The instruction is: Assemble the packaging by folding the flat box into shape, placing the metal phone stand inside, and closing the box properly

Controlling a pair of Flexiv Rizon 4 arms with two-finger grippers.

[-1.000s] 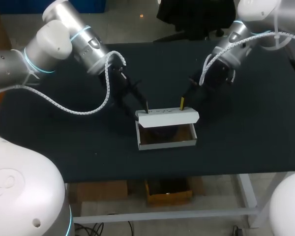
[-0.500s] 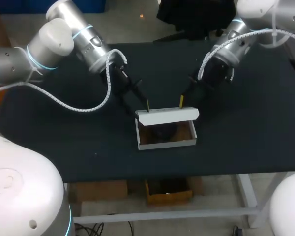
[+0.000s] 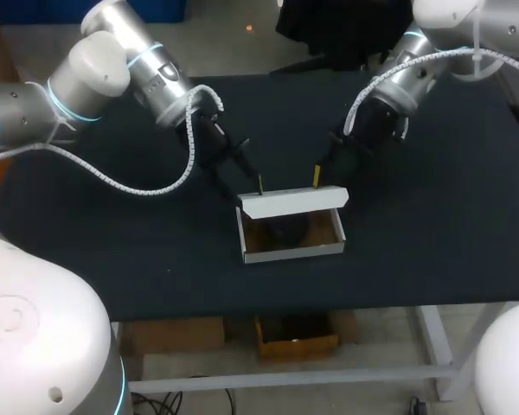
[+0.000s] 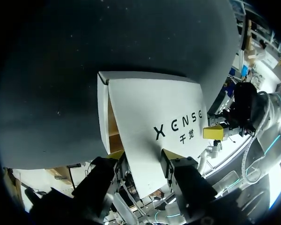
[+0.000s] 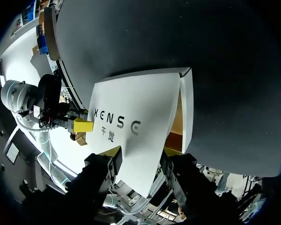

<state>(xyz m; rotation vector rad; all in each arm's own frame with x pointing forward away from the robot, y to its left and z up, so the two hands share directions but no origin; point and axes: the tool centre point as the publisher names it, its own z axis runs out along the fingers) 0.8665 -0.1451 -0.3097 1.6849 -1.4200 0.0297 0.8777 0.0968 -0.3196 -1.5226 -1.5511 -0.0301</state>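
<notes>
White cardboard box (image 3: 294, 251) sitting open, brown inside, with its lid flap (image 3: 292, 202) tilted up along the far side. Dark phone stand (image 3: 285, 230) is in there.

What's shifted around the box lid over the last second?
The right gripper eased back toward the far side of the table, and the box lid tipped slightly that way with it. The left gripper barely shifted. No visible grasp or release; the box base stayed put.

Under the raised lid (image 3: 292, 202), the dark shape (image 3: 285, 230) in the box (image 3: 294, 252) is too murky for me to identify. From both wrist cameras the lid hides most of the interior.
</notes>
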